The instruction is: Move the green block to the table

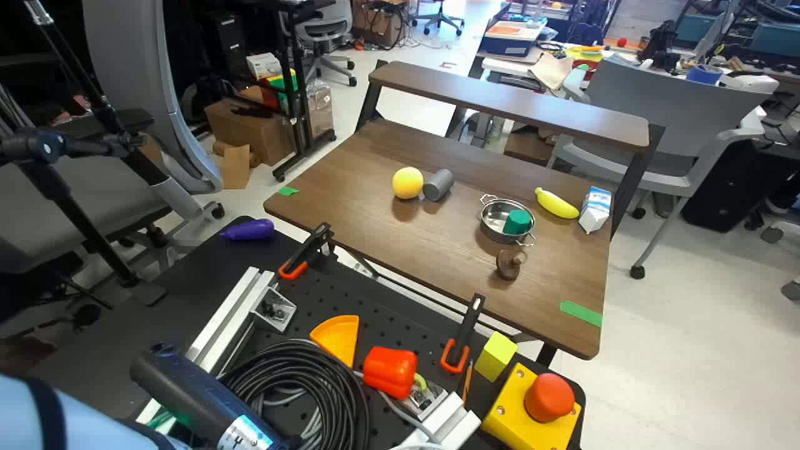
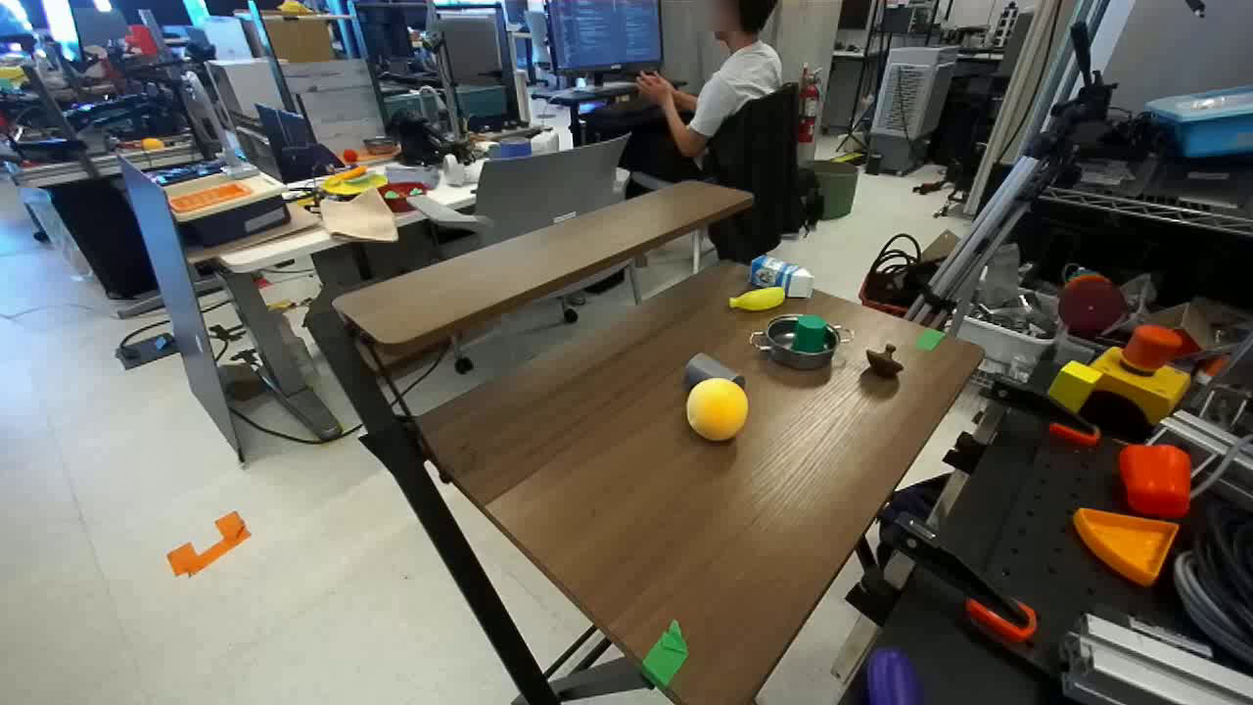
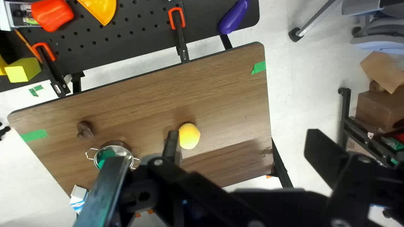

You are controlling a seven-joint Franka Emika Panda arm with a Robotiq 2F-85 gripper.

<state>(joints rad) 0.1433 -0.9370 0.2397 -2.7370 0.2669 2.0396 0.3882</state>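
Note:
The green block (image 1: 517, 222) is a short cylinder standing inside a small silver pot (image 1: 491, 231) with two handles. The block (image 2: 810, 334) and pot (image 2: 779, 351) also show in an exterior view. The pot stands on the brown wooden table (image 1: 369, 175). In the wrist view the green block (image 3: 106, 154) is partly hidden behind a dark part of the gripper. My gripper (image 3: 243, 135) is open and empty, high above the table, with its fingers wide apart. The pot lies to the left of the fingers in that view. The gripper is out of sight in both exterior views.
A brown knobbed lid (image 1: 509, 265) lies near the pot. A yellow banana (image 1: 556, 204), a milk carton (image 1: 595, 209), a yellow ball (image 1: 407, 183) and a grey cylinder (image 1: 439, 184) are on the table. A raised shelf (image 1: 506, 103) runs along one long edge.

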